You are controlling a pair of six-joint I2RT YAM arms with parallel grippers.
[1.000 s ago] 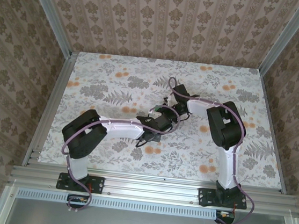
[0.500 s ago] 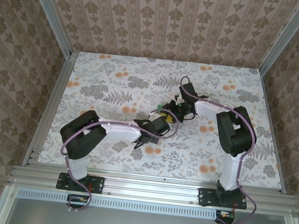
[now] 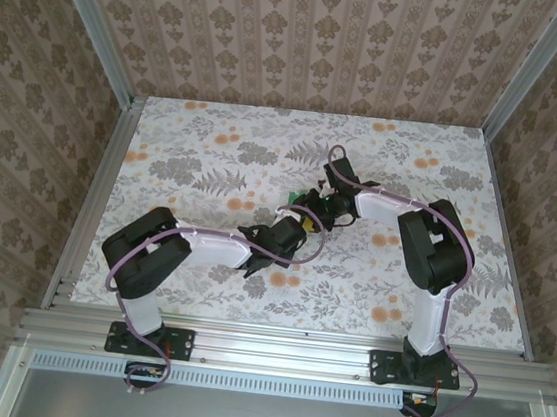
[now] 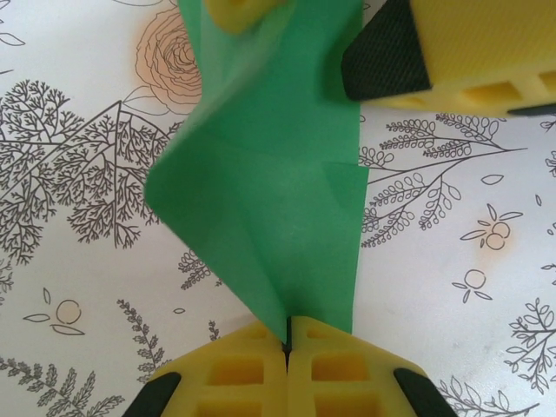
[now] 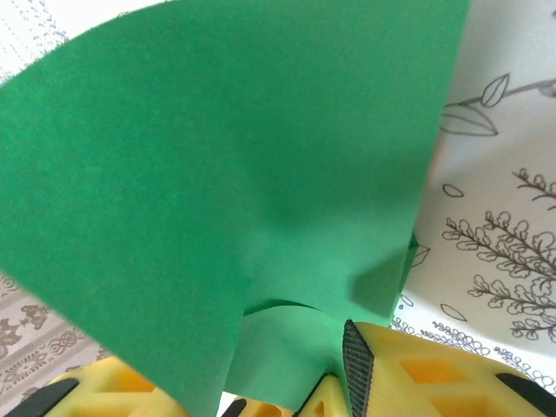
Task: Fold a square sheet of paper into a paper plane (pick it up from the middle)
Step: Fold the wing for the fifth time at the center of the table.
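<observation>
From above, my two arms reach in from the bottom corners of the frame and meet just right of centre on the flowered table (image 3: pixel 215 151). My left gripper (image 3: pixel 294 228) comes up from the lower left and my right gripper (image 3: pixel 316 211) comes in from the right, the two just beside each other. A small patch of the green paper (image 3: pixel 297 200) shows just above where they meet, too small there to tell its shape. In my left wrist view, my left gripper (image 4: pixel 287 337) sits at the bottom centre with its yellow fingers pressed together, pinching the lower tip of the green paper (image 4: pixel 269 200). The paper rises from that pinch toward the top of the frame, widening as it goes, with a crease running up from the pinch and a bulging flap on its left side. At the top edge my right gripper (image 4: pixel 300 39) stands with its jaws apart, one yellow finger (image 4: pixel 239 10) at the upper left and one with a black pad (image 4: pixel 387 56) at the upper right, the paper's top end between them. In my right wrist view, the green paper (image 5: pixel 217 174) spreads over most of the frame, curved and lifted off the table (image 5: pixel 504 174), which shows at the right. My right gripper (image 5: pixel 252 395) lies along the bottom edge, parted, the paper dipping between its fingers beside the black pad (image 5: pixel 354 365).
</observation>
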